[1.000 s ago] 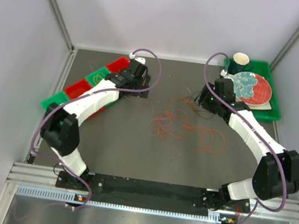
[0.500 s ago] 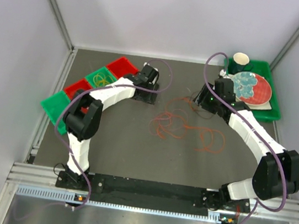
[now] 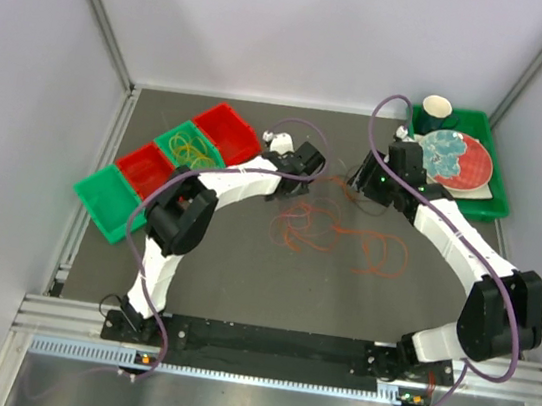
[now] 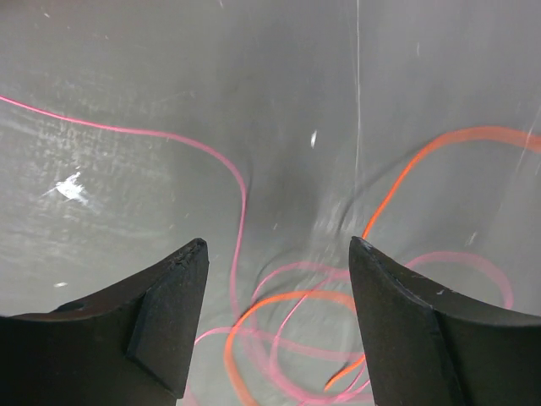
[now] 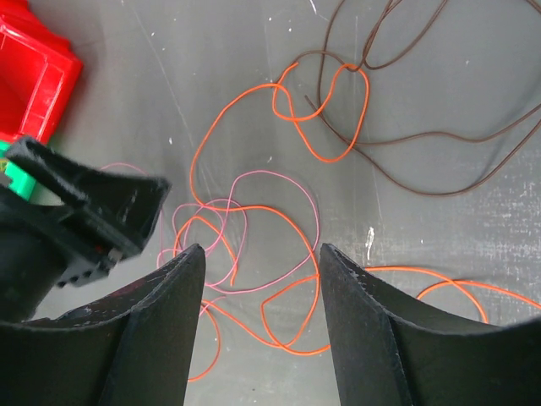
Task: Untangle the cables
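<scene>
Right wrist view: three colours of cables (image 5: 366,97) below left hand (image 4: 277,245) and right hand (image 5: 262,249), both apart.

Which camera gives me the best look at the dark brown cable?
The right wrist view: the dark brown cable lies close and sharp, loops traceable. The top external view shows only faint strands by the right arm; the left wrist view shows none clearly.

Open mat (image 3: 240,280) before the cables (image 3: 318,225); bins (image 3: 226,128) left, tray (image 3: 476,123) right.
</scene>
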You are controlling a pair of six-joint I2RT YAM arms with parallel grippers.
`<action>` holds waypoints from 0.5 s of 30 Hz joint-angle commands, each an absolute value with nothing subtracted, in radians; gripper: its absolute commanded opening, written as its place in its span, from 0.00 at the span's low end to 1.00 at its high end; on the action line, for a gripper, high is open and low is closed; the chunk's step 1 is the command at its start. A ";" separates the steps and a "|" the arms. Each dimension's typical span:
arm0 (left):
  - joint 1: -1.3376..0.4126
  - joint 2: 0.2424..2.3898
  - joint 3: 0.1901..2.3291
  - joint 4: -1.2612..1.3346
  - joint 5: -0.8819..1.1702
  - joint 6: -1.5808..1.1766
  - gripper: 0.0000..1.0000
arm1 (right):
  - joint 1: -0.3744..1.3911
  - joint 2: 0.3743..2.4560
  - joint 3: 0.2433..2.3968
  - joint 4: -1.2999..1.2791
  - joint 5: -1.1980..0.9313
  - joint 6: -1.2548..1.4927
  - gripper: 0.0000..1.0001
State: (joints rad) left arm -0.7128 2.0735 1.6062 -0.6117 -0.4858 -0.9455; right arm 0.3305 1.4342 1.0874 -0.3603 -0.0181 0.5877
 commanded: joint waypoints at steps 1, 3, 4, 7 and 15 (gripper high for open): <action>-0.693 2.128 1.672 -0.663 -0.626 -1.132 0.71 | 0.325 1.413 1.088 -0.331 -0.029 0.589 0.56; -0.693 2.155 1.701 -0.678 -0.650 -1.143 0.70 | 0.325 1.413 1.088 -0.333 -0.031 0.589 0.56; -0.693 2.163 1.709 -0.684 -0.669 -1.152 0.70 | 0.324 1.411 1.088 -0.334 -0.031 0.589 0.56; -0.690 2.186 1.733 -0.670 -0.699 -1.119 0.66 | 0.327 1.404 1.089 -0.336 -0.034 0.588 0.56; -0.669 2.252 1.830 -0.693 -0.677 -1.057 0.11 | 0.325 1.384 1.081 -0.350 -0.015 0.584 0.56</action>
State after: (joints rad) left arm -0.6777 2.2459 1.7771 -0.6674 -0.6491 -1.0794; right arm 0.3305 1.4330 1.0870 -0.3634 -0.0273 0.5873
